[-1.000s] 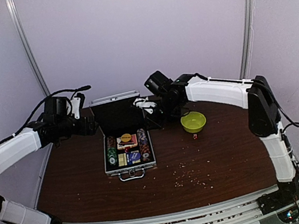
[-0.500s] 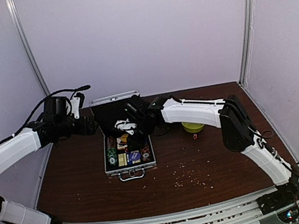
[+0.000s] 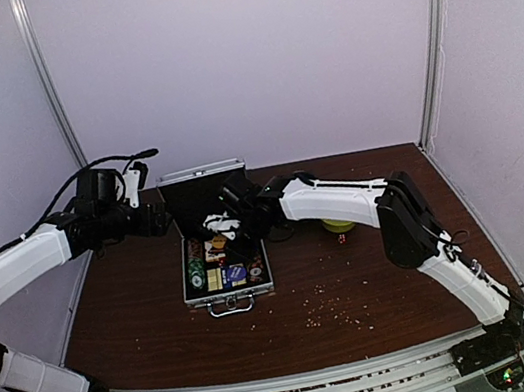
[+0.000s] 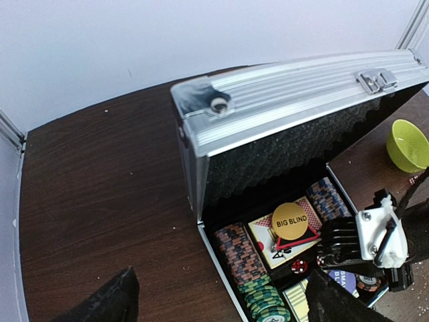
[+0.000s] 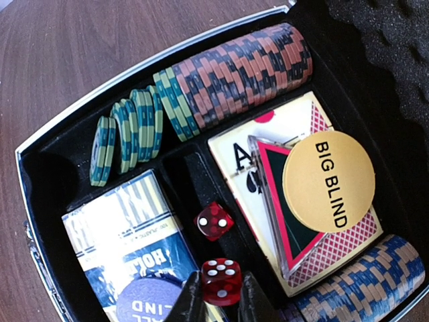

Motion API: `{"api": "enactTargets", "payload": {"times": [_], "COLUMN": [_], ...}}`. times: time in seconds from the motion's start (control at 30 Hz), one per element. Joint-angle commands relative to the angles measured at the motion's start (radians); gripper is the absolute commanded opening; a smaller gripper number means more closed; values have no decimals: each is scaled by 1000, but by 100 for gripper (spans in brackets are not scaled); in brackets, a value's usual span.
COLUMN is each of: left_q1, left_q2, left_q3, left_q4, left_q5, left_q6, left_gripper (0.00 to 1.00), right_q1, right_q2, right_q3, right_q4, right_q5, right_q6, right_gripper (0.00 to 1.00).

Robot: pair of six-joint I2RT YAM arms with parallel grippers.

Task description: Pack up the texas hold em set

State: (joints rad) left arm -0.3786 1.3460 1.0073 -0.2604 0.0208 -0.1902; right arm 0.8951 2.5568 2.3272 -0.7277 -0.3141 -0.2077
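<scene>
The silver case lies open, its lid upright. Inside are rows of chips, a blue card box and a red-backed card box. On that box lie the red triangle and a gold BIG BLIND disc. One red die lies in the centre slot. My right gripper hangs low over the case, opening around a second red die. My left gripper is open, by the lid's left side, holding nothing.
The yellow-green bowl stands right of the case, mostly hidden behind my right arm in the top view. A small red die lies on the table in front of it. Specks are scattered over the brown table.
My right arm moved slightly left and lowered into the open case. The left arm has not moved.
</scene>
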Motion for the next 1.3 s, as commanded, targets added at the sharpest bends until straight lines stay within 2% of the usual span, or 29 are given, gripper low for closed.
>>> {"api": "enactTargets", "payload": {"times": [0.0,0.1,0.27,0.4,0.57,0.9,1.07,1.2,1.27], "left_q1": [9,9,9,10,9,10,8,7,8], "left_q2": [-15,-15,-12,-10,-10,-10,-11,-21,-23], "left_q3": [8,7,7,7,8,14,70,144,158], "left_q4": [14,13,14,14,14,3,-77,-152,-151], "left_q5": [1,2,7,8,6,-4,-2,-51,-72], "left_q6": [3,3,4,5,5,9,-11,-25,-21], "left_gripper": [88,88,88,88,88,88,82,81,81], "right_q1": [1,2,3,-3,-35,-180,-262,-342,-376], "right_q2": [12,-4,-73,-177,-357,-667,-772,-836,-835], "right_q3": [45,49,27,-68,-312,-834,-1024,-1143,-1163], "right_q4": [13,8,-17,-33,-11,49,113,221,250], "right_q5": [3,21,15,23,57,128,166,195,191], "right_q6": [6,2,-18,-47,-77,-85,-57,13,49], "right_gripper": [24,32,32,32,31,28,27,32,40]}}
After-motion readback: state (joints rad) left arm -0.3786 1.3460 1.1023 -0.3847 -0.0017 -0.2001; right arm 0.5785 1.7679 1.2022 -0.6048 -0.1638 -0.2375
